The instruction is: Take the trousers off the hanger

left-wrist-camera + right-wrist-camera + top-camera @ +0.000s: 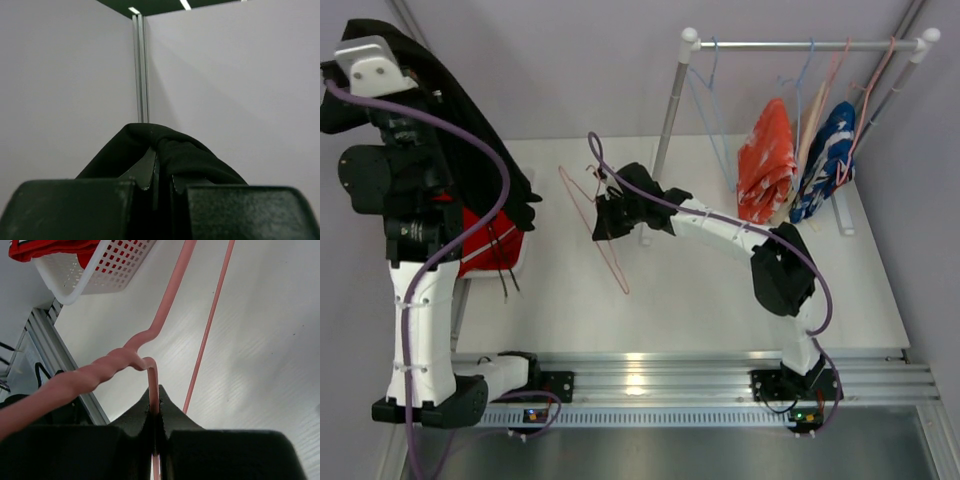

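My left gripper (159, 172) is raised high at the far left and shut on the black trousers (190, 155). In the top view they hang from it as a long dark drape (470, 120), clear of the hanger, with drawstrings (506, 272) dangling. The red trousers (480, 248) lie in a white basket (523, 258) under that arm; they also show in the right wrist view (45, 247). My right gripper (610, 215) is shut on the wire neck of a bare pink hanger (608, 250), held low over the table; its jaws pinch the wire (153, 385).
A clothes rail (800, 45) stands at the back right with an orange-and-white garment (767, 160), a blue-and-white garment (827, 160) and a bare blue hanger. The white lattice basket (107, 272) sits at the table's left edge. A metal rail (650, 380) runs along the near edge.
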